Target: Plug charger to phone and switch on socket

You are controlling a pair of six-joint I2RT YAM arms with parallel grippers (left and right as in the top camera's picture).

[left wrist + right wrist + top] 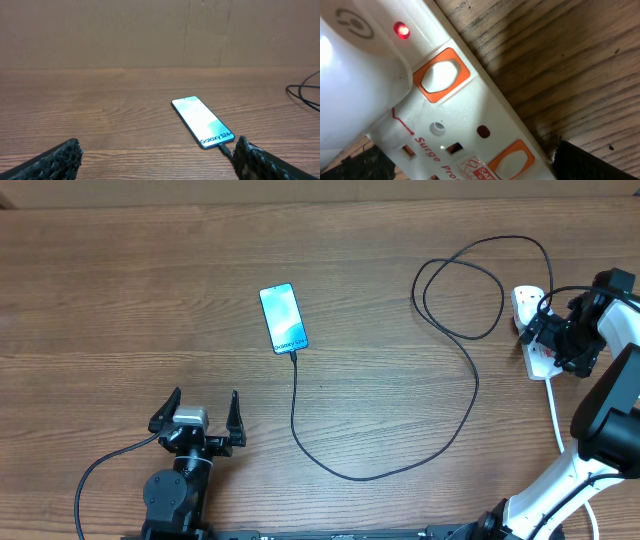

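The phone [282, 318] lies flat on the table with its light-blue screen up; in the left wrist view the phone [202, 121] has the charger's small connector [223, 148] in its bottom edge. The charger's thin black cable [360, 477] runs from it in loose loops toward the socket [526, 301], a white power strip at the right. My left gripper [200, 418] stands open and empty near the front edge, below-left of the phone. My right gripper [545, 340] is open and hovers close over the socket [470, 115], where a red lamp [402, 30] glows beside an orange-framed switch [441, 75].
A white rounded plug body [355, 75] sits in the strip at the upper left of the right wrist view. A second orange-framed switch [512, 162] lies lower down. The strip's white cord [553, 415] trails toward the front. A brown wall [160, 30] closes the back.
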